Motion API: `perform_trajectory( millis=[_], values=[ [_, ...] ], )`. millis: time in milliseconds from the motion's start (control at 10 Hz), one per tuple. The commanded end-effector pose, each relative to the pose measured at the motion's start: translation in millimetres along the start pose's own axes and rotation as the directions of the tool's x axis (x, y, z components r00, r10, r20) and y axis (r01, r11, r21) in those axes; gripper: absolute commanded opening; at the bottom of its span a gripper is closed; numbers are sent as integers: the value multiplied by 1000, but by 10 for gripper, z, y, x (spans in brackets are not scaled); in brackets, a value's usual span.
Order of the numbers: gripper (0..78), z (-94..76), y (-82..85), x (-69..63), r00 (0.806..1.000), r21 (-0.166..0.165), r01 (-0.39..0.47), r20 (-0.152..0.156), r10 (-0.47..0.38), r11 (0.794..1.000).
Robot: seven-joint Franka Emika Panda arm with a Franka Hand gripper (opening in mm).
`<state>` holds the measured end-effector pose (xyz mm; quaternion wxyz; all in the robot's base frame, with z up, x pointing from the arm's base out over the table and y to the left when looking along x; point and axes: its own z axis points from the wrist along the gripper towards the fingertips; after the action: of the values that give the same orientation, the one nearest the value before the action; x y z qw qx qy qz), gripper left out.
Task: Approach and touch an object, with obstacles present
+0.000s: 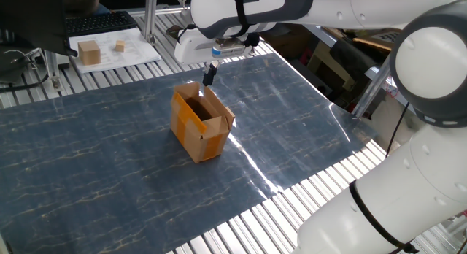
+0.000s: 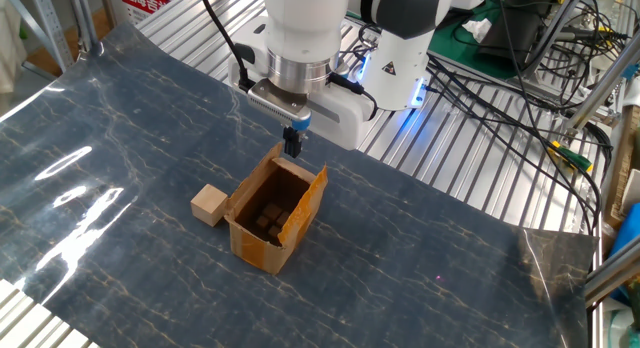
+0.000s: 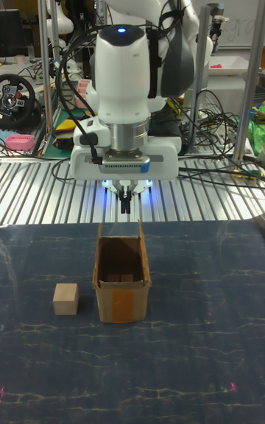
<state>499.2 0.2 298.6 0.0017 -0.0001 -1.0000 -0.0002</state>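
Note:
The object, a small brown cardboard box (image 1: 199,126) (image 2: 271,214) (image 3: 121,277) with open top flaps and orange-tan tape, stands on the dark blue mat. Small dark cubes lie inside it. My gripper (image 1: 209,74) (image 2: 293,142) (image 3: 127,205) points straight down with its black fingers together, shut on nothing. Its tips hang well above the box's rear top edge, on the side toward the robot base. They do not touch the flap.
A small wooden cube (image 2: 209,204) (image 3: 65,299) sits on the mat close beside the box. Two more wooden cubes (image 1: 89,52) rest on white paper off the mat. Ribbed metal table (image 2: 470,158) surrounds the mat, with cables and the robot base behind.

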Motion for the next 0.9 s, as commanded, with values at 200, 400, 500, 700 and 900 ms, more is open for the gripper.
perform_trajectory(
  millis=[200, 400, 500, 700, 900],
  values=[
    [0, 0, 0, 0, 983, -2, -182, -16, 182, 983],
    [0, -1, 2, 1, 982, 1, -186, -19, 186, 983],
    [0, -1, 2, 1, 983, 2, -185, -19, 185, 983],
    [0, -1, 2, 1, 982, 3, -186, -21, 186, 983],
    [0, -1, 2, 1, 983, 9, -183, -20, 183, 983]
  ],
)
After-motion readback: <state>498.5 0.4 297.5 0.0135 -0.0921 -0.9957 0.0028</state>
